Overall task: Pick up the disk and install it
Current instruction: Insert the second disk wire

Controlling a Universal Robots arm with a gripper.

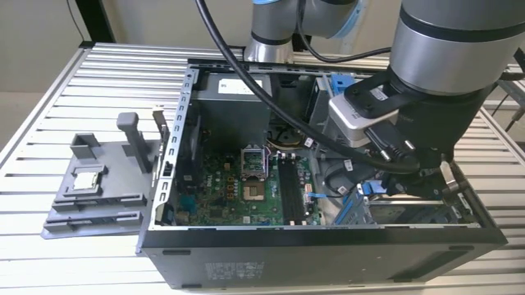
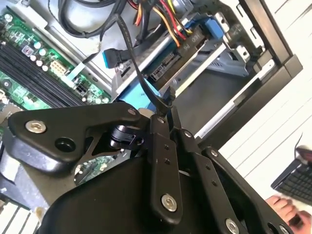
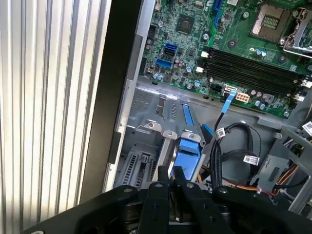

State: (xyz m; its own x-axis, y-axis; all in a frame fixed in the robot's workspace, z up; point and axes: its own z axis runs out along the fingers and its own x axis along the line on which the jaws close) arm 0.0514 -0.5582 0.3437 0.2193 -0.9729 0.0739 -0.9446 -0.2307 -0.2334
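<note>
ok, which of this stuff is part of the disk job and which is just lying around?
Job: gripper, blue latch nearest it, drive bay; disk itself not clearly identifiable.
Lying about: processor chip on grey fixture, keyboard.

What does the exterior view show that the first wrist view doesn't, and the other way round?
The exterior view gives the grey holder sitting outside the computer case, with a small square chip on it, plus the arm's big silver wrist. The first wrist view gives the claw up close, fingertips together, over a bright-blue plastic piece in the case's metal bay. Both share the green motherboard and the ribbed metal table.
</note>
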